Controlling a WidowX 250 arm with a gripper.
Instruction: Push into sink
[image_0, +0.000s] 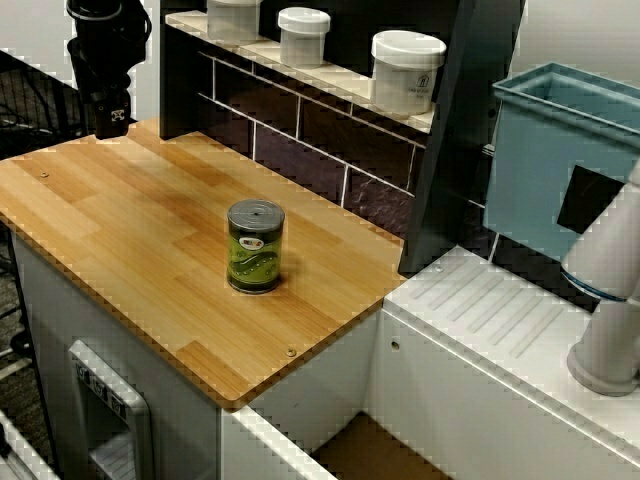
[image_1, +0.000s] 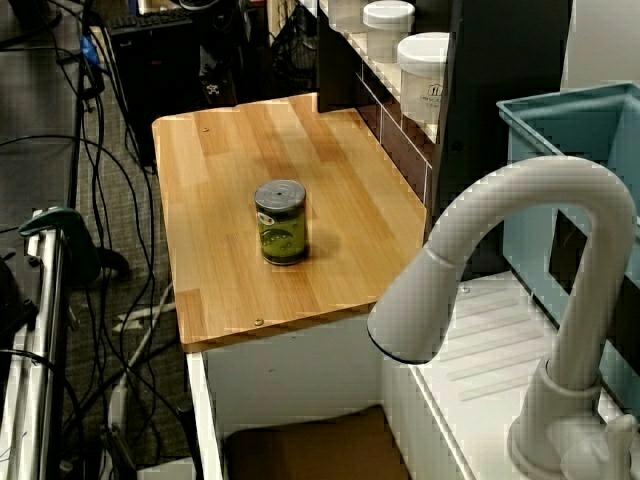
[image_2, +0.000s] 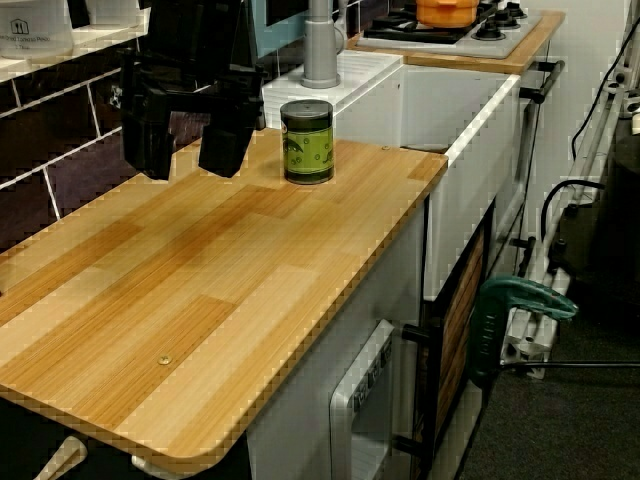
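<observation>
A green can (image_0: 255, 245) with a grey lid stands upright on the wooden countertop (image_0: 120, 230), nearer its sink end. From the other angles the can (image_1: 281, 222) (image_2: 307, 141) stands the same way. The white sink (image_0: 500, 310) with a grooved drainboard lies past the counter's right edge, its brown basin bottom (image_0: 370, 450) showing below. My black gripper (image_2: 190, 150) hangs open above the counter, to the can's side away from the sink, with nothing between its fingers. The overhead view shows the gripper (image_0: 110, 120) at the counter's far left corner.
A white faucet (image_1: 520, 260) arches over the sink. A teal bin (image_0: 560, 160) stands behind the drainboard. White jars (image_0: 407, 70) line the shelf along the tiled back wall. A stove with an orange pot (image_2: 447, 10) lies beyond the sink. Cables cover the floor (image_1: 100, 200).
</observation>
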